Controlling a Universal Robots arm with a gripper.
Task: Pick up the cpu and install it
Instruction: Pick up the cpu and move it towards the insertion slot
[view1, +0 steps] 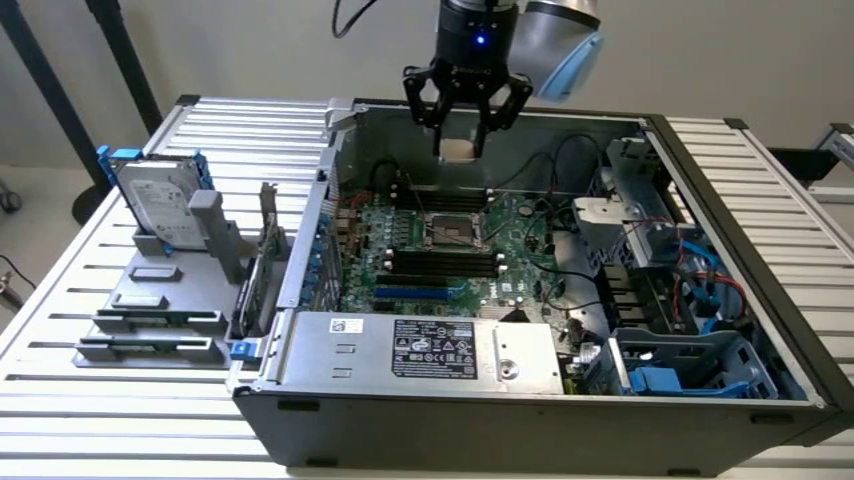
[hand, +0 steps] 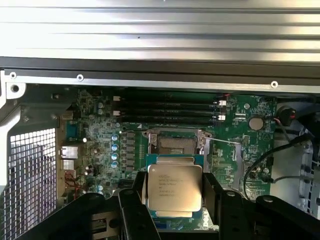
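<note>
Wrist view showed the black two-fingered gripper (hand: 174, 196) pinching the small square silver-topped cpu (hand: 174, 182) by two opposite edges, held flat. In the exterior view it hung over the far side of the open grey computer case (view1: 534, 420). The empty metal-framed motherboard socket (view1: 451, 232) lay below and nearer, well apart, judged not yet aligned.

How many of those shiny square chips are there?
1: the cpu, gripped in the claw above the open computer case, while the motherboard socket stands empty. Others might be hidden elsewhere inside the case.
</note>
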